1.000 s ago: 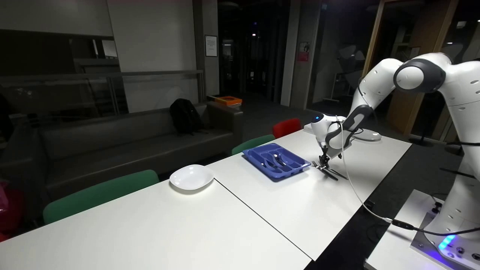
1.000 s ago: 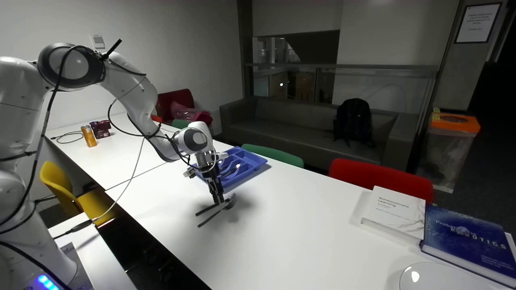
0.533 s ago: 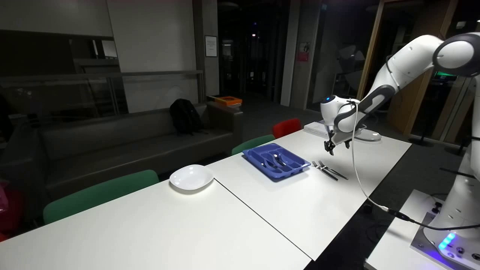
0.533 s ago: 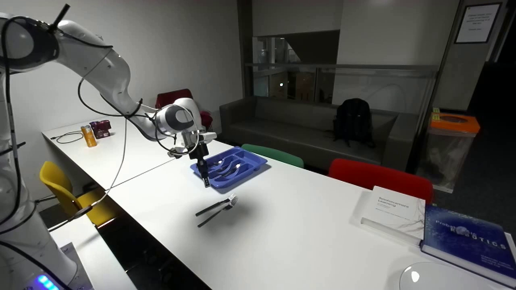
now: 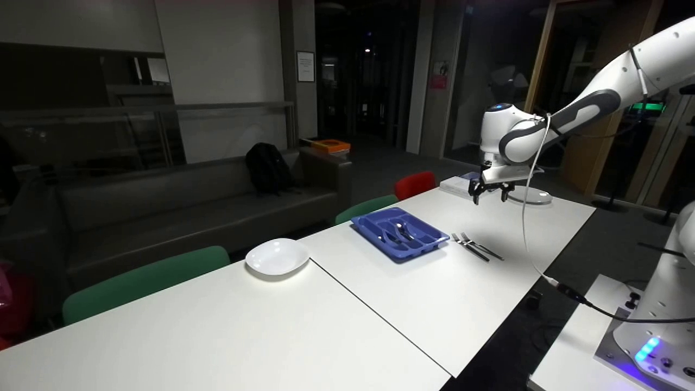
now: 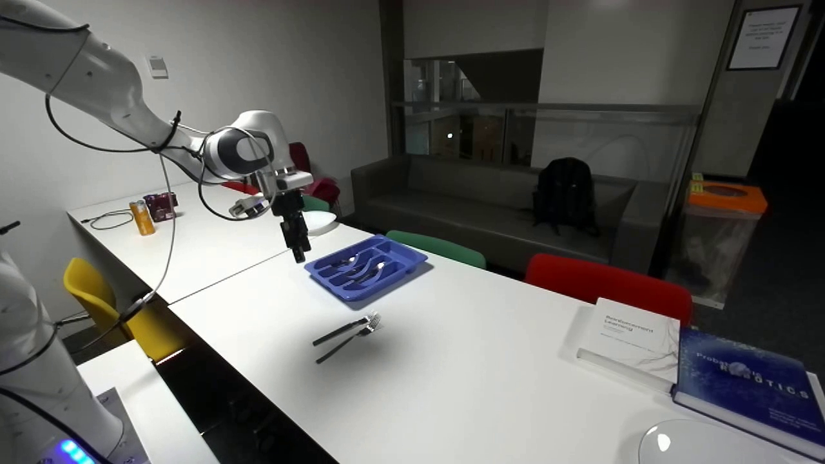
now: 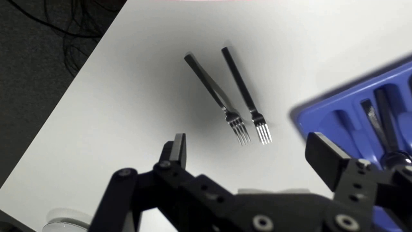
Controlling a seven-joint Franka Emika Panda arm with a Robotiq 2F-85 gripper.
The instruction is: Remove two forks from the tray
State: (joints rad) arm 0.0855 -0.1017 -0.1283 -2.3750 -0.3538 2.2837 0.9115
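Two forks with dark handles and shiny tines, a nearer-edge fork (image 7: 206, 80) and a fork (image 7: 239, 82) beside it, lie on the white table outside the blue tray. Their tines are close together and their handles spread apart. The tray (image 5: 374, 240) sits a short way off, with spoons and other utensils in its compartments; the wrist view shows only part of it. My gripper (image 7: 247, 141) is raised well above the table, jaws wide apart with nothing between them. Both exterior views show it in the air, higher than the forks (image 6: 348, 336).
A white bowl (image 5: 277, 257) rests past the tray. Books (image 6: 635, 341) and a white plate (image 5: 529, 195) occupy the opposite end. An orange can (image 6: 142, 218) stands at the far part of the table. A loose cable (image 5: 525, 233) hangs from the arm.
A second ago my gripper was down at the forks. It has risen and drawn back toward the robot's base, while the forks and tray stayed where they were.
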